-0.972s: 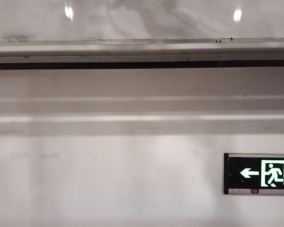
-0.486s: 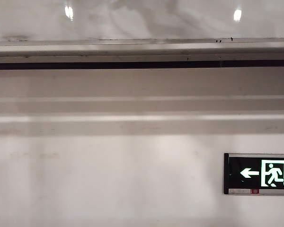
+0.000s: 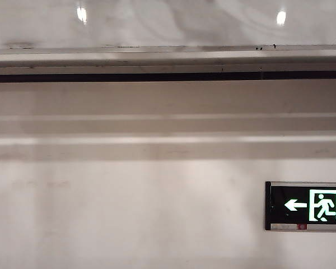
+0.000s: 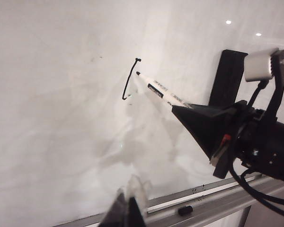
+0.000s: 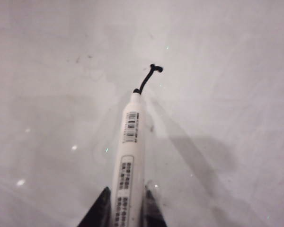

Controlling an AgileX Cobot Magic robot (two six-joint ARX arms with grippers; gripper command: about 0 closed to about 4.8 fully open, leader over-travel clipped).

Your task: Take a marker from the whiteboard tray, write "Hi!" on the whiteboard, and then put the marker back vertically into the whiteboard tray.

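The marker (image 5: 129, 156), a white barrel with dark print, has its cap off. My right gripper (image 5: 126, 213) is shut on the barrel. The tip rests on the whiteboard (image 5: 217, 71) near the upper end of a short curved black stroke (image 5: 149, 77). The left wrist view shows the same marker (image 4: 163, 91), the right gripper (image 4: 180, 109), the stroke (image 4: 128, 80) and the whiteboard tray (image 4: 213, 204) below. My left gripper (image 4: 128, 213) hangs shut and empty in front of the board, just above the tray. In the exterior view the whiteboard (image 3: 168, 22) and tray (image 3: 168, 56) show, with no gripper.
A small black cap-like piece (image 4: 185, 210) lies on the tray. The right arm's black wrist and cables (image 4: 265, 146) fill the space over the tray. On the wall under the tray are pale mouldings (image 3: 168, 139) and a green exit sign (image 3: 306, 205).
In the exterior view only the dim reflection on the whiteboard strip has shifted a little. Tray, wall and sign look the same.
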